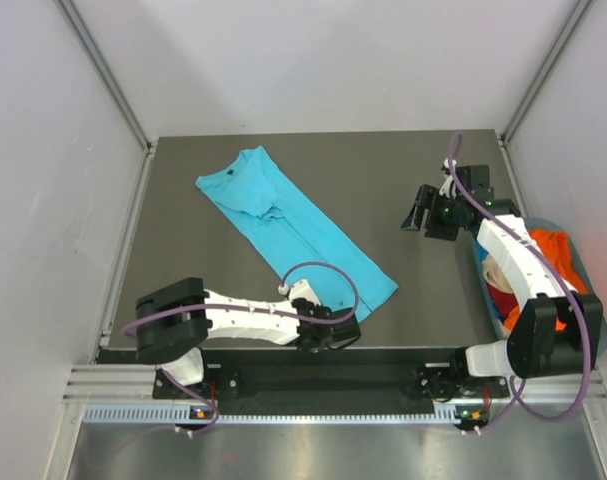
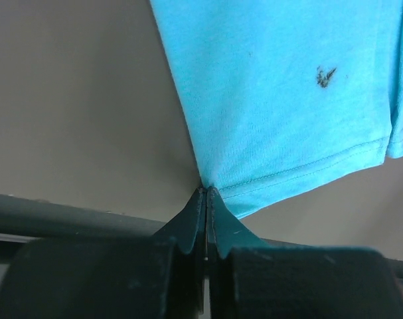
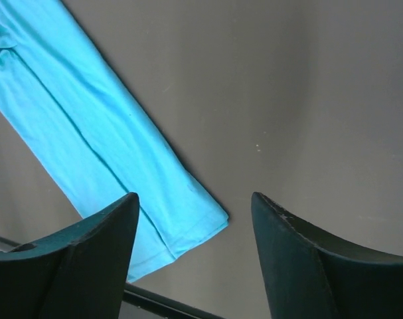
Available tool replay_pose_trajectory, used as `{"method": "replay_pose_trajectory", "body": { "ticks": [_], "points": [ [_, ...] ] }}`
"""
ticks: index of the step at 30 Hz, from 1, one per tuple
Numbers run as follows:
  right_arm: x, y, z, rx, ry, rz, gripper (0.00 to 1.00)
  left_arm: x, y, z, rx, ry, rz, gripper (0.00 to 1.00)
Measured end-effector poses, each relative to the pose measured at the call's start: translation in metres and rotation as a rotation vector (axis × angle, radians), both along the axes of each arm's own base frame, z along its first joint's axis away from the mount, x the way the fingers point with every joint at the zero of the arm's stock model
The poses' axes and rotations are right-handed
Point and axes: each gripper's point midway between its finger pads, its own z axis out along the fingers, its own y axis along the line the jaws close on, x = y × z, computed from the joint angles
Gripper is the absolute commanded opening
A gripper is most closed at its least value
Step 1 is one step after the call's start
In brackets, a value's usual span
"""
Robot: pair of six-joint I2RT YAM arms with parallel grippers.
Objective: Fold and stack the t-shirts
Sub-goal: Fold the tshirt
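Observation:
A turquoise t-shirt (image 1: 288, 225) lies on the dark table (image 1: 403, 165) as a long narrow strip, collar end at the back left and hem end at the near right. My left gripper (image 1: 335, 330) sits low at the table's near edge, shut on the near left corner of the t-shirt (image 2: 281, 100); in the left wrist view the hem runs straight into the closed left gripper (image 2: 206, 189). Over the back right of the table my right gripper (image 1: 423, 215) stands open and empty. In its wrist view the right gripper (image 3: 194, 196) frames the hem end of the t-shirt, with the rest up (image 3: 88, 133) to the left.
A blue-grey basket (image 1: 543, 223) stands at the right edge under my right arm, holding an orange shirt (image 1: 558, 250), a red one (image 1: 505, 300) and a beige one (image 1: 493, 270). White walls close in the table on three sides.

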Motion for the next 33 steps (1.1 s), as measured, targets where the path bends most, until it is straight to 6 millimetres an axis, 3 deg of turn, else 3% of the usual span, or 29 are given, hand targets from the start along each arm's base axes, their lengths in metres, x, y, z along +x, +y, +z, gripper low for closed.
{"method": "replay_pose_trajectory", "body": {
  "ticks": [3, 7, 12, 15, 18, 22, 26, 29, 33],
  "points": [
    [-0.003, 0.008, 0.004, 0.019, -0.027, 0.029, 0.74, -0.003, 0.004, 0.0, 0.002, 0.008, 0.003, 0.01],
    [-0.001, 0.02, 0.011, 0.036, -0.066, 0.076, 0.75, -0.007, 0.014, 0.003, 0.015, 0.02, -0.001, 0.37],
    [0.009, 0.041, 0.017, 0.059, -0.093, 0.137, 0.77, -0.004, 0.023, 0.028, 0.016, -0.019, -0.026, 0.48],
    [0.025, 0.062, 0.025, 0.079, -0.131, 0.184, 0.79, 0.016, 0.023, 0.063, -0.024, -0.076, -0.051, 0.49],
    [0.046, 0.088, 0.037, 0.118, -0.186, 0.234, 0.8, 0.064, 0.037, 0.102, -0.1, -0.14, -0.013, 0.49],
    [0.079, 0.124, 0.049, 0.178, -0.246, 0.289, 0.8, 0.141, 0.103, 0.145, -0.132, -0.27, 0.147, 0.55],
    [0.11, 0.157, 0.043, 0.217, -0.269, 0.324, 0.77, 0.193, 0.181, 0.175, -0.119, -0.393, 0.297, 0.55],
    [0.123, 0.173, 0.03, 0.23, -0.257, 0.335, 0.76, 0.223, 0.231, 0.174, -0.082, -0.416, 0.387, 0.54],
    [0.127, 0.179, 0.017, 0.231, -0.229, 0.334, 0.76, 0.258, 0.277, 0.135, -0.035, -0.334, 0.448, 0.5]
  ]
}}
